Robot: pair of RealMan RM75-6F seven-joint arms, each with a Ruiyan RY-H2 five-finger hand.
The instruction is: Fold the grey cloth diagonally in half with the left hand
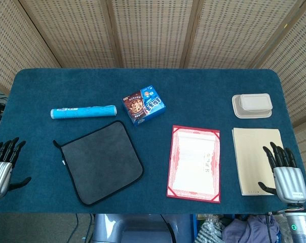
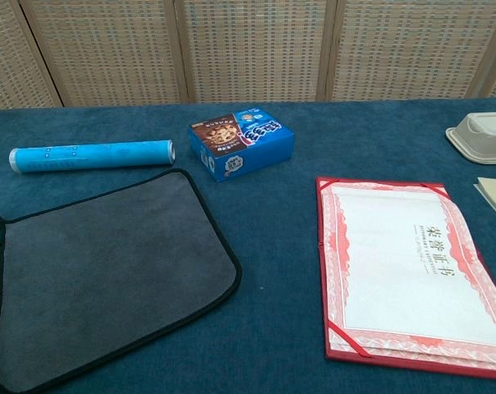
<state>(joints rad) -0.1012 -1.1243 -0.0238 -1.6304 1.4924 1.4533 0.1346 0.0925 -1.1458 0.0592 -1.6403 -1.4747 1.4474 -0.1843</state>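
The grey cloth [image 1: 101, 162] with a black hem lies flat and unfolded on the blue table, left of centre; the chest view shows the cloth [image 2: 108, 275] filling the lower left. My left hand [image 1: 3, 164] hovers at the table's left edge, well left of the cloth, fingers spread and holding nothing. At the front right corner my right hand [image 1: 284, 174] is held with fingers spread, empty, beside a cream sheet. Neither hand shows in the chest view.
A blue tube [image 1: 83, 111] lies just behind the cloth, and a blue cookie box [image 1: 144, 105] sits behind its right corner. A red-framed certificate [image 1: 194, 163] lies right of the cloth, then a cream sheet [image 1: 257, 159] and a beige lidded tray [image 1: 252, 105].
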